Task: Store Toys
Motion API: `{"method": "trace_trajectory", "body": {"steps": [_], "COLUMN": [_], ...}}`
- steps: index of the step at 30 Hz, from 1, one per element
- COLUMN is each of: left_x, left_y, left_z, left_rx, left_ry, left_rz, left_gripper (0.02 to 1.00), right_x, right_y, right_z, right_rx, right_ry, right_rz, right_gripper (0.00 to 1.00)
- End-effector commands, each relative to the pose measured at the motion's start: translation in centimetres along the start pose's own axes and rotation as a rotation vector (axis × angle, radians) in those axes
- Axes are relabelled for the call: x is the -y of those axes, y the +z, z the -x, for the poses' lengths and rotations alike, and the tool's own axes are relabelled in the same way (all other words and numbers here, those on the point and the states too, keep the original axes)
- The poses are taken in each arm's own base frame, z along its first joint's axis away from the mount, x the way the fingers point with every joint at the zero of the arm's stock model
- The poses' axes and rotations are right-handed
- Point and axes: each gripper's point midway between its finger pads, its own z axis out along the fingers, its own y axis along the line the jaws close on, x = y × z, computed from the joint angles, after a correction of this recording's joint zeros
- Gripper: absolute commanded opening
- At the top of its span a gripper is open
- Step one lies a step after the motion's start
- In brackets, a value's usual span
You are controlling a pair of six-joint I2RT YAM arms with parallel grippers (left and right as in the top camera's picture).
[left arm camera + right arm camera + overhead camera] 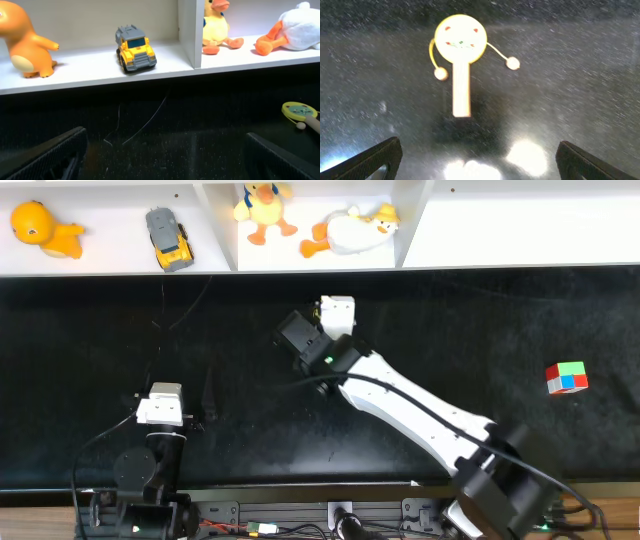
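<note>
The rattle [459, 45] lies flat on the tabletop [590, 90], below the right end effector [479, 157], whose 2 fingers stand wide. Best to descend straight and close across the handle [461, 95], clear of the 2 beads [511, 63].

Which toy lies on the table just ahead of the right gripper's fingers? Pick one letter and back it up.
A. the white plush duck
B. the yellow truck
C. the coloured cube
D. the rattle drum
D: in the right wrist view the rattle drum lies flat on the black table, just ahead of the right gripper, whose fingers are spread wide.
</note>
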Motion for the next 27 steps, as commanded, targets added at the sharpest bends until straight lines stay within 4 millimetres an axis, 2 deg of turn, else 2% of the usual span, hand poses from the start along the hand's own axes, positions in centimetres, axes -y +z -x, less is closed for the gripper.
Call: {"method": "trace_trajectory", "body": {"steps": [1,9,19,27], "left_x": [-0.2,-0.3,-0.2,-0.2], "left_y": [0.0,0.0,0.0,0.0], "left_z": [-0.1,-0.1,-0.1,-0.1], "left_rx": [0.003,0.003,0.003,0.003], "left_ry": [0.011,0.012,0.012,0.011], "left_rz": [0.013,0.013,0.013,0.013], "left_gripper": [0.998,0.998,0.998,0.998], "right_x": [-1.7,-2.6,-1.3,-0.9], "right_y": [1.3,3.5,5.2,5.6], "right_z": [0.5,0.6,2.0,2.3], "right_rx": [0.013,0.036,0.045,0.026], "right_ry": [0.010,0.017,0.071,0.096], "right_rz": [0.011,0.002,-0.025,-0.012], "right_gripper": [0.996,0.996,0.998,0.998]}}
